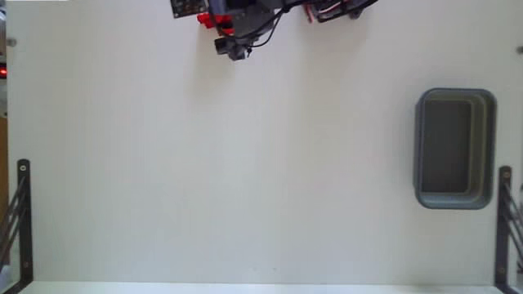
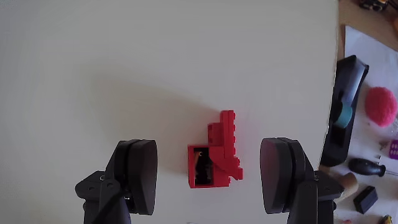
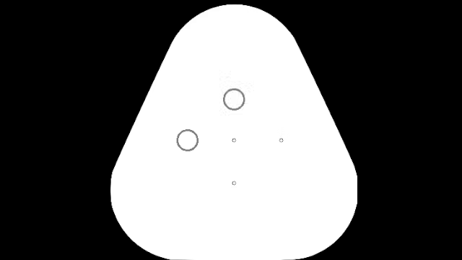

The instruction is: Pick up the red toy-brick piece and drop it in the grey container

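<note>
Between the spread gripper (image 2: 213, 177) fingers, the red toy-brick piece (image 2: 215, 154) lies ungrasped; likely light, rigid, lumpy; pinch its blocky lower body.

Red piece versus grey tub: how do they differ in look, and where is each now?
The red piece is small, bright and jagged; the grey tub is a large, dull, rounded rectangle. The piece is stepped with a dark recess; the tub is an open, empty hollow. The piece lies between the open claw fingers in the wrist view; the tub sits alone in the fixed view. Both rest on the white table.
</note>
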Motion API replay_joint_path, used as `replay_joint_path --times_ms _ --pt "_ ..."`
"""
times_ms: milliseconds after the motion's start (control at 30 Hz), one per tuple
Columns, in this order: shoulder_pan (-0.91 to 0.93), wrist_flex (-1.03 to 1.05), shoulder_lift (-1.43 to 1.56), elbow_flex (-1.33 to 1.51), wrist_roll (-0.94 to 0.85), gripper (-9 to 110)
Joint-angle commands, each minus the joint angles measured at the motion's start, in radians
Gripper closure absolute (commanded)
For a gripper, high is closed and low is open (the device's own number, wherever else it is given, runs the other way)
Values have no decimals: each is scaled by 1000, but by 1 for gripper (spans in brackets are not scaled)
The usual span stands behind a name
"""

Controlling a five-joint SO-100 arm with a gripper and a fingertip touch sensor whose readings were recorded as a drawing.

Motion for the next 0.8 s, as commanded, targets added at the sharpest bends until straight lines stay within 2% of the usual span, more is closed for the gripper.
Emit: replay_joint_path --times_ms 0,767 --pt "24 -35 55 28 3 -9" --pt "24 -172 110 220 3 -9"
